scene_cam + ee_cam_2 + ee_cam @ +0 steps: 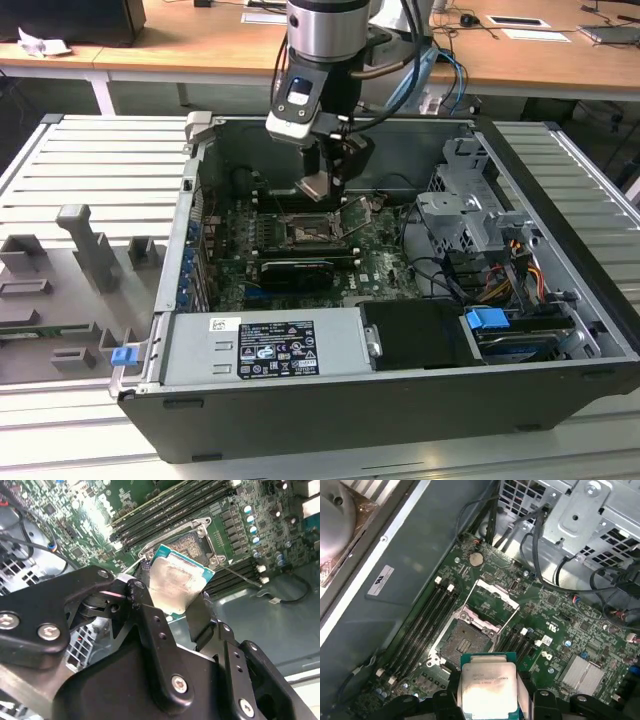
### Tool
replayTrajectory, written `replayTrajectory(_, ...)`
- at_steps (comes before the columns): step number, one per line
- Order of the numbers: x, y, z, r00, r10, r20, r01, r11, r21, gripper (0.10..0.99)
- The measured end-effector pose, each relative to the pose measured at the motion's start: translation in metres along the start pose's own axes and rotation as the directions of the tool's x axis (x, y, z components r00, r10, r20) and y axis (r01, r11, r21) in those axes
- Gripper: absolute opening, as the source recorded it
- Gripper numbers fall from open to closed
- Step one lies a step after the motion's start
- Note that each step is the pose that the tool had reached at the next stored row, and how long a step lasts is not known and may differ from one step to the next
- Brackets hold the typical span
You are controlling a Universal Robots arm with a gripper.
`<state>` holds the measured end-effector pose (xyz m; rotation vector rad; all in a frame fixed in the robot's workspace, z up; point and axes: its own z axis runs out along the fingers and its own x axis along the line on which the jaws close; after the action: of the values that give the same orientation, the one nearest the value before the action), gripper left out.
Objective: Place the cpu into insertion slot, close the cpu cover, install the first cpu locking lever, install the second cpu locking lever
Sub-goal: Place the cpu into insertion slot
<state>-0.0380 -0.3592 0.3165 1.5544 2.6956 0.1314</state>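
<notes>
Placement step: the gripper [489,697] is clamping its jaws on the cpu [487,680] above the insertion slot [465,645]; seating is calling for square alignment.

We see a ribbed, pale grey metal tabletop [90,150]. An open black computer case [330,420] lies on its side directly on it, at the middle. Toward the exterior view's left, just beside the case, a grey fixture plate [45,335] with upright holders rests on the ribs.
</notes>
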Motion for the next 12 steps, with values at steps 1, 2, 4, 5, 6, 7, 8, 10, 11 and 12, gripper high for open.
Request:
replayTrajectory(1, 0.0, 0.0, 0.0005, 0.9996, 0.028, 0.0024, -0.028, 0.9996, -0.001, 0.529)
replayTrajectory(2, 0.0, -0.0001, 0.0009, 0.9989, 0.046, 0.004, -0.046, 0.9989, -0.001, 0.529)
replayTrajectory(4, 0.0, -0.0001, 0.002, 0.995, 0.1, 0.0085, -0.1, 0.995, -0.002, 0.529)
replayTrajectory(5, -0.0001, -0.0002, 0.0025, 0.9926, 0.121, 0.0103, -0.121, 0.9926, -0.003, 0.529)
replayTrajectory(6, -0.0001, -0.0002, 0.0028, 0.9906, 0.137, 0.0116, -0.137, 0.9906, -0.003, 0.529)
replayTrajectory(7, -0.0001, -0.0003, 0.0034, 0.9869, 0.161, 0.0137, -0.16, 0.987, -0.004, 0.529)
replayTrajectory(8, -0.0001, -0.0003, 0.0039, 0.9846, 0.174, 0.0149, -0.174, 0.9847, -0.005, 0.529)
replayTrajectory(10, -0.0001, -0.0005, 0.0061, 0.9799, 0.199, 0.017, -0.199, 0.98, -0.005, 0.529)
replayTrajectory(11, -0.0001, -0.0006, 0.0077, 0.9798, 0.199, 0.017, -0.199, 0.98, -0.006, 0.529)
replayTrajectory(12, -0.0001, -0.0008, 0.0092, 0.9798, 0.199, 0.0171, -0.199, 0.9799, -0.005, 0.529)
